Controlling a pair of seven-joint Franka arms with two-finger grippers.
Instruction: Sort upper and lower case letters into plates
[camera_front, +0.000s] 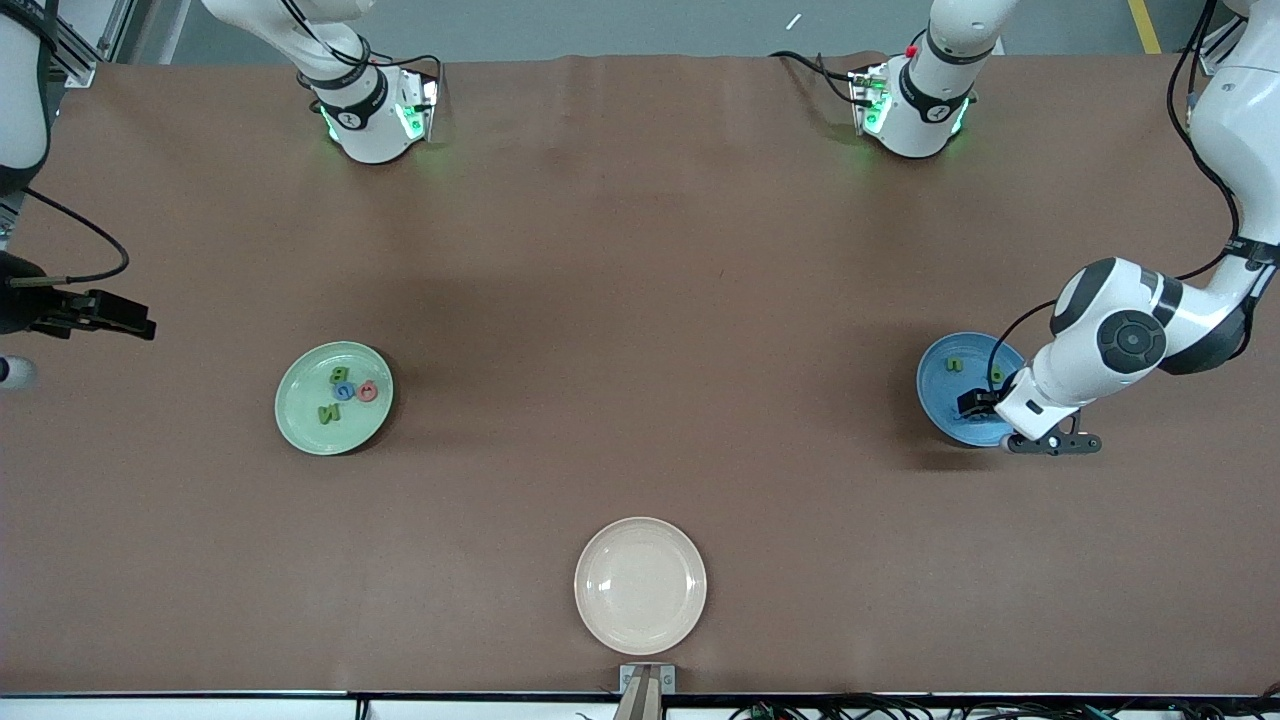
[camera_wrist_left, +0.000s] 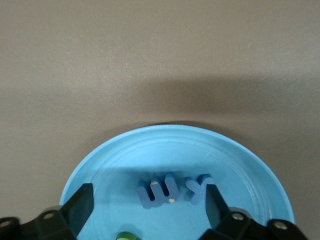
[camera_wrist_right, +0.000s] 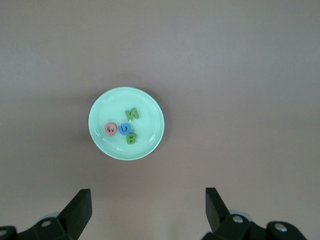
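The mint green plate (camera_front: 303, 402) lies toward the right arm's end of the table and holds a green B (camera_front: 340, 375), a blue letter (camera_front: 345, 391), a pink letter (camera_front: 367, 391) and a green N (camera_front: 328, 413). The blue plate (camera_front: 940, 392) lies toward the left arm's end with two green letters (camera_front: 955, 365). My left gripper (camera_front: 978, 404) is open low over it. The left wrist view shows the blue plate (camera_wrist_left: 165, 150), a blue w (camera_wrist_left: 157, 191) and a blue y (camera_wrist_left: 197, 187) between the open fingers (camera_wrist_left: 80, 205). My right gripper (camera_front: 135, 322) is open and empty, raised at the table's right-arm end. The right wrist view shows the mint plate (camera_wrist_right: 150, 117).
A cream-white plate (camera_front: 640, 585) lies bare near the table's front edge, in the middle. A brown cloth (camera_front: 640, 300) covers the whole table. A green piece (camera_wrist_left: 127, 236) shows at the edge of the left wrist view, in the blue plate.
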